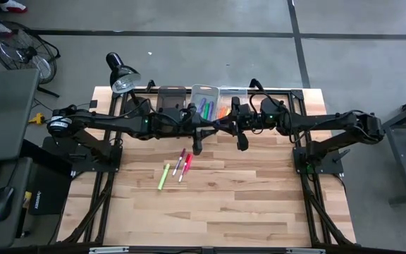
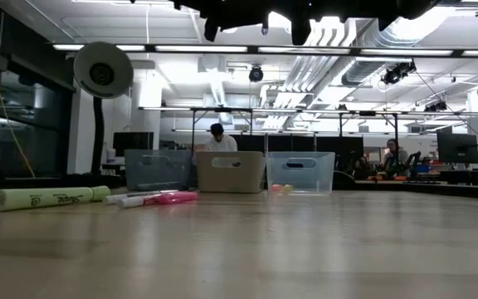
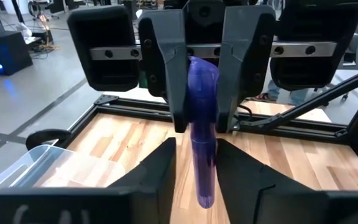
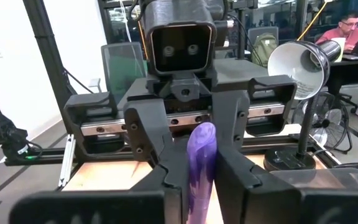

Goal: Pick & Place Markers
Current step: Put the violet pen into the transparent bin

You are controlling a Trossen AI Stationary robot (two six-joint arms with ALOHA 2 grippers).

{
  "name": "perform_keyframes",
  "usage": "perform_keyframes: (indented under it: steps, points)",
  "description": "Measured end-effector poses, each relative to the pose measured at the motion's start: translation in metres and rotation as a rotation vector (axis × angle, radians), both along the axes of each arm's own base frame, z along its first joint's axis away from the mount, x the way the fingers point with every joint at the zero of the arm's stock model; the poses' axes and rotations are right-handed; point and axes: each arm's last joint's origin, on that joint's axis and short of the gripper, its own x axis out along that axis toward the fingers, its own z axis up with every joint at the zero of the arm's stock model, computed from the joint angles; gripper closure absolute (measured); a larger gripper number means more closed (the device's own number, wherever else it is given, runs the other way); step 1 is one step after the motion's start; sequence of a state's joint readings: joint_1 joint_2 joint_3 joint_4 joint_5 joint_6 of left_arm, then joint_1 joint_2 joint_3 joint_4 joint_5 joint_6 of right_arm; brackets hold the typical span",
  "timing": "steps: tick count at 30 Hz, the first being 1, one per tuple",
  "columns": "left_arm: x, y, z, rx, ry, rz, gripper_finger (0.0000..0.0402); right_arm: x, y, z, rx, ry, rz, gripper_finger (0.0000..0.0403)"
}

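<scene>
Step in hand, as judged: handover of the purple marker point(image 3: 202, 155) between the two arms, in the air above the far middle of the table point(image 1: 259, 212), just near of the three bins point(image 1: 204, 95).

The right gripper point(image 3: 202, 124) has its fingers pinching one end of the marker. The left gripper point(image 3: 197, 180) stands with its fingers slightly spread at either side of the other end (the left wrist view shows a slim gap on each flank), so the grip appears to lie with the right gripper alone.

To do the step well, the left gripper should back straight off along the marker's axis, without sideways drift, so that its fingers do not drag the barrel out of line; the right gripper should hold firm and level until the other is clear.

Other markers point(image 1: 175, 168) lie loose at mid-table, left of centre, well apart from both grippers
</scene>
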State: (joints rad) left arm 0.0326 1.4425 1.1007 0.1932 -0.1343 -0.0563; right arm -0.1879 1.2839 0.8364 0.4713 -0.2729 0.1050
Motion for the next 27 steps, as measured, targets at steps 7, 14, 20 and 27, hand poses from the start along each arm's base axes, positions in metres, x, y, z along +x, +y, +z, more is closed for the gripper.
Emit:
perform_keyframes:
  steps: [7, 14, 20, 27]
  points:
    - [0.0, 0.001, 0.0, 0.035, 0.007, 0.049, 0.0248, 0.0, -0.001, -0.001, -0.004, 0.005, -0.012, 0.0358]
    - [-0.005, 0.001, 0.003, 0.034, 0.011, 0.032, 0.023, 0.0, -0.002, -0.002, -0.022, 0.023, -0.055, 0.036]
    - [-0.022, 0.0, 0.012, 0.028, 0.068, 0.033, 0.0229, -0.002, -0.014, -0.006, -0.012, 0.056, -0.109, 0.0355]
    - [-0.06, -0.001, 0.021, -0.051, 0.189, 0.062, 0.0229, -0.008, -0.034, -0.013, 0.012, 0.131, -0.208, 0.0354]
